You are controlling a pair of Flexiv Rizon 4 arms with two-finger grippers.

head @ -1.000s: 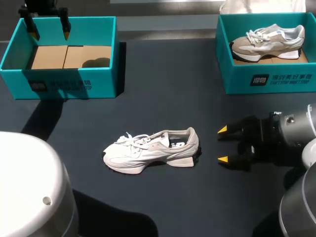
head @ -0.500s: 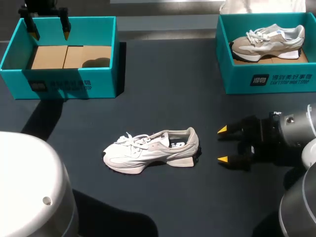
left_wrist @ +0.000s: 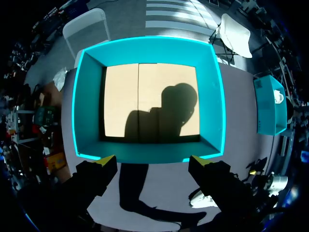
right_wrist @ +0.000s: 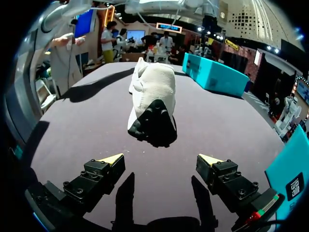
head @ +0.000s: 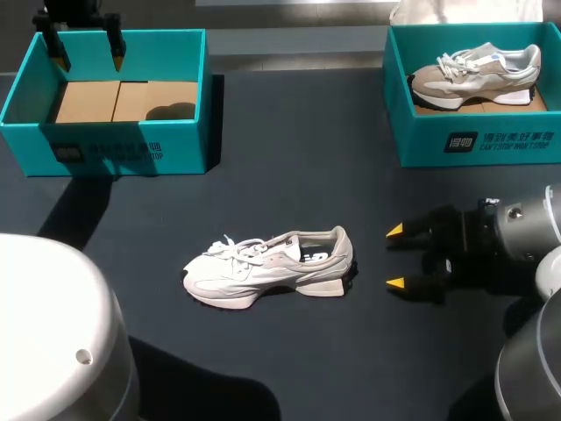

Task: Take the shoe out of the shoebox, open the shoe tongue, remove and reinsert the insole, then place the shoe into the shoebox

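Note:
A white shoe (head: 270, 267) lies on its sole in the middle of the dark table, toe to the left, heel to the right. My right gripper (head: 395, 257) stands open just right of the heel, fingers pointing at it; in the right wrist view the shoe (right_wrist: 150, 104) lies ahead of the right gripper (right_wrist: 161, 160), heel nearest. The empty teal shoebox (head: 105, 140) sits at the far left; my left gripper (head: 86, 51) hangs open above its back wall. The left wrist view looks down into the box (left_wrist: 147, 154) past the left gripper (left_wrist: 152, 161).
A second teal shoebox (head: 478, 132) at the far right holds another pale shoe (head: 478, 72). My left arm's white link (head: 61, 333) fills the near left corner.

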